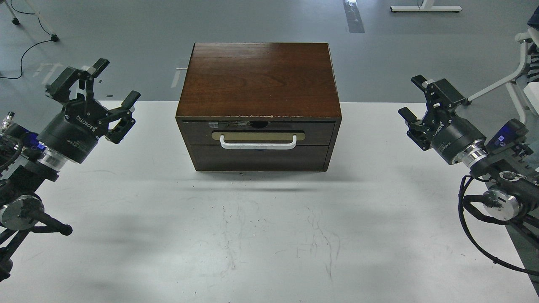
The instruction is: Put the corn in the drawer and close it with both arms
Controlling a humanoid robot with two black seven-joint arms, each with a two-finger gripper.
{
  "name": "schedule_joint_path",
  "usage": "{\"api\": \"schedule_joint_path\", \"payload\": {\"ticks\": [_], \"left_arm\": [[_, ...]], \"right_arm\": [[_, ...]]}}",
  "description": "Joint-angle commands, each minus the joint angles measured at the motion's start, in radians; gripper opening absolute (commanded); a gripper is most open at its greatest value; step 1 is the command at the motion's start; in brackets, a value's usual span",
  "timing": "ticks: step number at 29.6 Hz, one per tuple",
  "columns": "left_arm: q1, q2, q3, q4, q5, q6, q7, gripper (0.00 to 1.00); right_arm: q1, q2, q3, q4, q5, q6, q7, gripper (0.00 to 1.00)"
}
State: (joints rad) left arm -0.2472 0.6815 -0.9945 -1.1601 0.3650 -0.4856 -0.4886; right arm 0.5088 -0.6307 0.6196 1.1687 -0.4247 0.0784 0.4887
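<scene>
The drawer [257, 132] is shut in the front of a dark brown wooden cabinet [259, 80] at the middle of the white table [269, 235]. Its white bar handle [257, 145] sits below a beige plate. The corn is out of view. My left gripper [107, 82] is open and empty, raised at the table's far left edge, well left of the cabinet. My right gripper [414, 99] is open and empty, raised near the table's right edge, well right of the cabinet.
A plain dark panel [259, 158] sits below the drawer. Grey floor lies beyond the table, with a white chair frame [518, 75] at the far right and cables [25, 50] on the floor at the far left.
</scene>
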Motion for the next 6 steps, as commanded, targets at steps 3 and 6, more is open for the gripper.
{"api": "schedule_joint_path", "payload": {"ticks": [3, 6], "left_arm": [[0.045, 0.009, 0.016, 0.019, -0.017, -0.003, 0.000, 1.00], [0.051, 0.012, 0.016, 0.019, -0.014, -0.003, 0.000, 1.00]], "right_arm": [[-0.067, 0.026, 0.061, 0.006, 0.011, -0.005, 0.000, 0.97], [-0.081, 0.026, 0.069, 0.006, 0.011, -0.005, 0.000, 0.97]]}}
